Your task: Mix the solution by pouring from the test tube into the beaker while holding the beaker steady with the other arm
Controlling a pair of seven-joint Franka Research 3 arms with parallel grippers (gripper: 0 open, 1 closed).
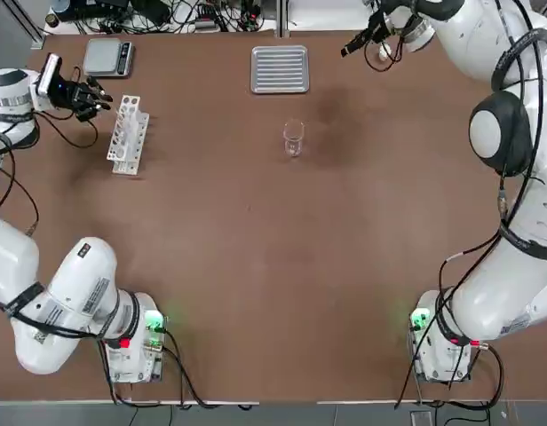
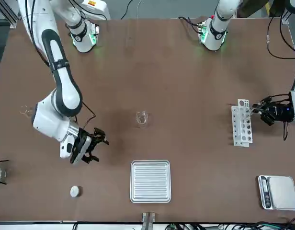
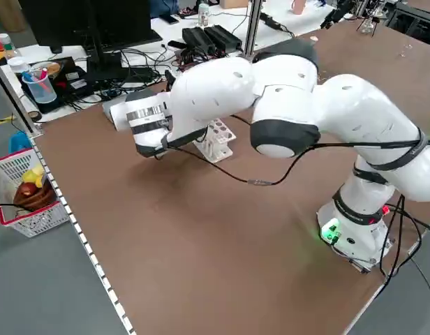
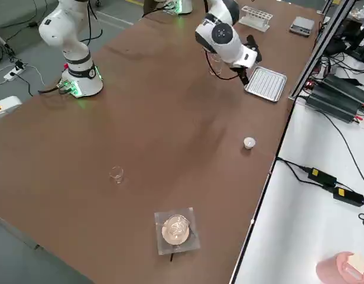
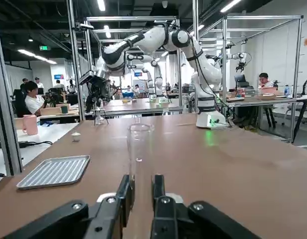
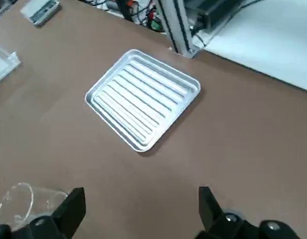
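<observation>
We can't read the arm labels. Left tool [image 5: 144, 185] is closed on the upright test tube [image 5: 140, 149], beside the white rack [image 1: 129, 136]. Beaker [image 1: 294, 138] stands mid-counter [image 1: 256, 240], open room robot-side. Farther: ridged tray [image 1: 280, 70], long axis near-far; right tool [image 6: 142, 205], wide, hovers near it.

Robotics laboratory, fitted for bench chemistry. Brown worktable [image 1: 256, 266], one: white jointed arms, a left arm [image 1: 87, 284] and a right arm [image 1: 531, 204], are standing over it. Labware, clocked from table centre in the top view: perforated white rack [image 1: 130, 135] is standing at ten o'clock, clear glass beaker [image 1: 294, 133] is sitting at twelve. Background, clocked in the left wrist view: further robot arms [image 5: 152, 74] are standing toward twelve; people are sitting at ten [image 5: 33, 99] and two [image 5: 264, 82]; strip lights [image 5: 36, 57] are glowing overhead.
</observation>
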